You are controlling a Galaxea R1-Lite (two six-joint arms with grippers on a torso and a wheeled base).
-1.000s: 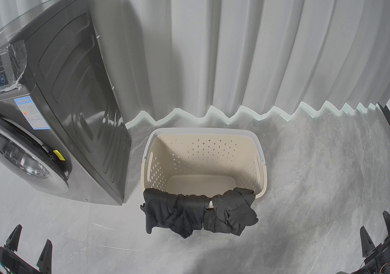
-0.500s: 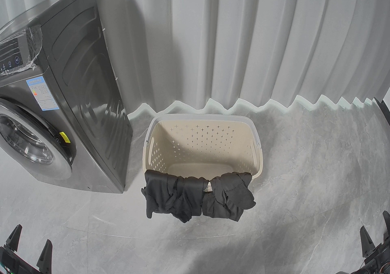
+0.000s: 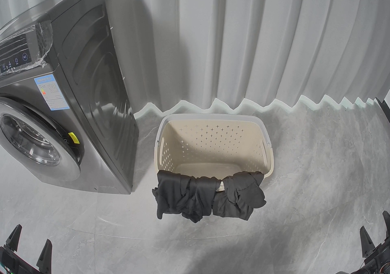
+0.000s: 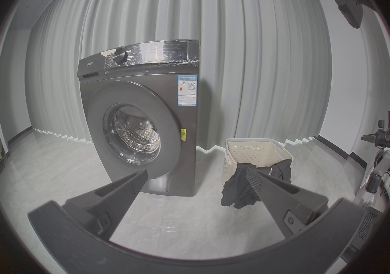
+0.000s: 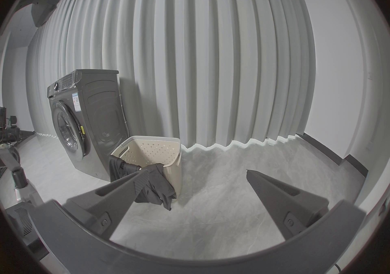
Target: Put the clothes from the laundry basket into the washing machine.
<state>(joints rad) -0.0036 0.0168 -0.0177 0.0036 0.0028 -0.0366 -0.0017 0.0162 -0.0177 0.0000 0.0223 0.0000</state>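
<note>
Head view: black clothes (image 3: 209, 197) draped over cream plastic laundry basket (image 3: 215, 117) by grey washing machine (image 3: 93, 84), left claw (image 4: 196, 172) and right claw (image 5: 197, 173) apart.

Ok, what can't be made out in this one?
Head view: the clothes bunch on the front rim of the laundry basket; their count is unclear, and they hide the basket's front wall.
Head view: the left edge cuts off part of the washing machine and its door.
Left wrist view: the left gripper covers part of the clothes.
</note>
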